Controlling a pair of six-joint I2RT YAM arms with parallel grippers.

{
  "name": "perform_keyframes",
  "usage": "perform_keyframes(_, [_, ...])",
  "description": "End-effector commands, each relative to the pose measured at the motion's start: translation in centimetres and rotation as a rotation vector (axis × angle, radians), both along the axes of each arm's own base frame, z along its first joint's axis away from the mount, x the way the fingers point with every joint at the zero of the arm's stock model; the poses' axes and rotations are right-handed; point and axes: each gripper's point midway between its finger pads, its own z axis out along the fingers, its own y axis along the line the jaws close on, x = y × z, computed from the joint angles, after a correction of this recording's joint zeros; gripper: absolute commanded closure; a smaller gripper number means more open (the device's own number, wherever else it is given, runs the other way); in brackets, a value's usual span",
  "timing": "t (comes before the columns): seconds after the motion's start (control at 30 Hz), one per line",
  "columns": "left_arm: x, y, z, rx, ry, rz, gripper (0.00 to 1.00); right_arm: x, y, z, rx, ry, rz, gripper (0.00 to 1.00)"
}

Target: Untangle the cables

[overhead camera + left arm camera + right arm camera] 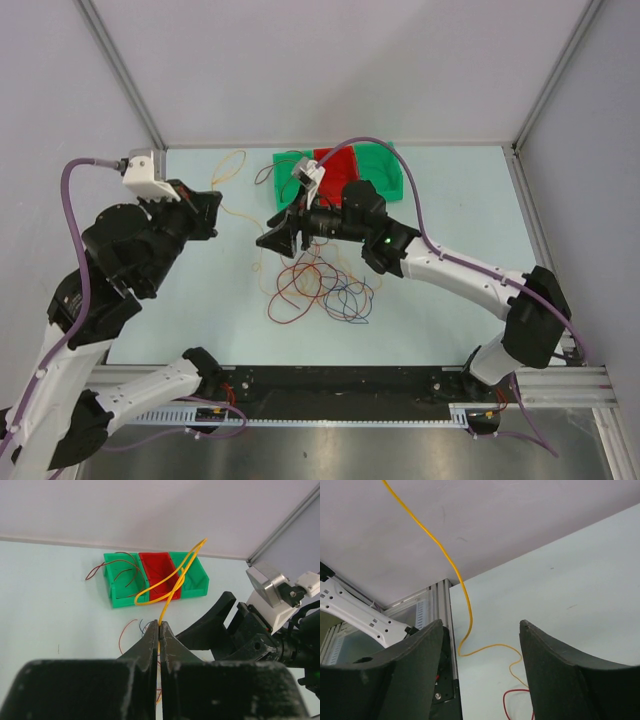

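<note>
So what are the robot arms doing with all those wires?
They're sorting out a tangle. The left claw is pinched shut on a yellow cable, lifting part of it off the table. The right claw is open close by, holding nothing. Most of the other cables lie in a tangled pile on the table.

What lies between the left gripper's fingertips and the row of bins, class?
The yellow cable: pinched in the shut left gripper, it rises and loops toward the bins above the table. The left wrist view shows this.
</note>
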Motion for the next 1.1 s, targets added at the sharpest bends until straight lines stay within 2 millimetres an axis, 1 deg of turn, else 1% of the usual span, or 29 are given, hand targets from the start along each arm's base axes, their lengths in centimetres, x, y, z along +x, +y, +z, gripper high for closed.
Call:
perform_keyframes(0.0, [0.0,-0.3,0.4,-0.03,-0.02,-0.01,1.0,-0.5,1.4,3.4,0.101,-0.031,0.036,0.44])
perform_keyframes(0.07, [-0.1,-0.3,0.4,-0.037,-0.02,-0.012,1.0,-0.4,1.8,3.6,0.103,-0.03,0.029,0.54])
perform_keyframes(0.1, [0.0,-0.4,0.1,-0.035,-0.016,-0.012,1.0,-0.4,2.0,3.6,0.102,-0.029,0.029,0.66])
perform_keyframes(0.17, [-0.2,-0.2,0.1,-0.043,-0.02,-0.006,0.98,-0.3,2.2,3.7,0.1,-0.028,0.023,0.8])
perform_keyframes(0.2, [-0.2,-0.1,-0.1,-0.042,-0.019,-0.004,0.95,-0.2,2.2,4.0,0.104,-0.032,0.021,1.0])
perform_keyframes(0.27, [-0.1,0.5,-0.3,-0.042,-0.008,0.029,0.51,-0.2,2.1,5.1,0.107,-0.039,0.015,1.0])
perform_keyframes(0.3, [-0.2,0.9,-0.9,-0.028,0.01,0.045,0.29,-0.1,2.1,5.6,0.104,-0.059,0.015,1.0])
perform_keyframes(0.33, [-0.3,1.1,-1.3,-0.024,0.023,0.057,0.01,-0.1,2.0,5.6,0.077,-0.054,0.009,1.0])
perform_keyframes(0.37, [-0.4,1.6,-2.2,-0.006,0.049,0.074,0.0,-0.1,1.8,8.0,0.097,-0.093,0.003,1.0])
perform_keyframes(0.4, [-0.5,2.1,-2.7,0.003,0.059,0.097,0.0,0.4,1.6,9.3,0.095,-0.136,-0.022,1.0])
perform_keyframes(0.43, [-0.6,2.4,-3.1,0.002,0.067,0.11,0.0,0.8,1.6,8.8,0.042,-0.13,-0.039,1.0])
perform_keyframes(0.47, [-0.9,2.6,-4.1,0.01,0.083,0.113,0.0,1.1,1.2,12.1,0.078,-0.179,-0.061,1.0])
perform_keyframes(0.5, [-1.1,2.9,-4.6,0.011,0.089,0.12,0.0,1.7,0.9,12.0,0.027,-0.195,-0.095,1.0])
perform_keyframes(0.53, [-1.3,3.0,-5.1,0.002,0.096,0.121,0.0,2.1,0.7,12.8,0.019,-0.214,-0.118,1.0])
perform_keyframes(0.57, [-1.7,3.3,-6.1,0.001,0.103,0.122,0.0,2.6,0.6,15.4,0.05,-0.254,-0.141,1.0])
perform_keyframes(0.6, [-1.8,3.4,-6.7,-0.002,0.107,0.122,0.0,3.3,0.3,15.6,0.02,-0.257,-0.181,1.0])
perform_keyframes(0.63, [-2.0,3.5,-7.3,-0.005,0.112,0.121,0.0,3.9,0.1,16.6,0.02,-0.284,-0.21,1.0])
perform_keyframes(0.67, [-2.0,3.5,-8.7,0.014,0.134,0.125,0.0,5.1,0.3,16.5,0.006,-0.287,-0.24,1.0])
perform_keyframes(0.7, [-2.2,3.8,-9.3,0.013,0.136,0.128,0.0,5.6,-0.7,19.2,0.039,-0.31,-0.285,1.0])
perform_keyframes(0.73, [-2.3,3.9,-9.9,0.02,0.145,0.134,0.0,6.3,-1.1,20.1,0.052,-0.315,-0.313,1.0])
perform_keyframes(0.77, [-2.3,3.8,-11.5,0.048,0.173,0.134,0.0,6.8,-1.5,21.0,0.066,-0.32,-0.334,1.0])
perform_keyframes(0.8, [-2.3,3.9,-12.2,0.057,0.181,0.135,0.0,8.2,-1.7,21.1,0.067,-0.317,-0.364,1.0])
perform_keyframes(0.83, [-2.4,3.9,-12.7,0.061,0.187,0.135,0.0,8.1,-2.7,23.8,0.125,-0.343,-0.386,1.0])
perform_keyframes(0.87, [-2.3,3.9,-14.0,0.083,0.21,0.138,0.0,8.6,-3.2,24.6,0.149,-0.345,-0.402,1.0])
perform_keyframes(0.9, [-2.3,3.9,-14.5,0.09,0.218,0.136,0.0,9.3,-3.8,25.6,0.177,-0.357,-0.426,1.0])
perform_keyframes(0.97, [-2.4,3.8,-16.1,0.105,0.242,0.134,0.0,9.7,-4.8,27.1,0.222,-0.385,-0.447,1.0])
perform_keyframes(1.0, [-2.4,3.7,-16.7,0.112,0.25,0.133,0.0,9.9,-5.7,28.3,0.259,-0.405,-0.473,1.0])
perform_keyframes(1.03, [-2.5,3.7,-17.1,0.113,0.251,0.13,0.0,10.3,-6.1,28.6,0.27,-0.412,-0.486,1.0])
perform_keyframes(1.07, [-2.4,3.7,-18.3,0.128,0.266,0.131,0.0,10.5,-6.4,28.9,0.282,-0.421,-0.495,1.0])
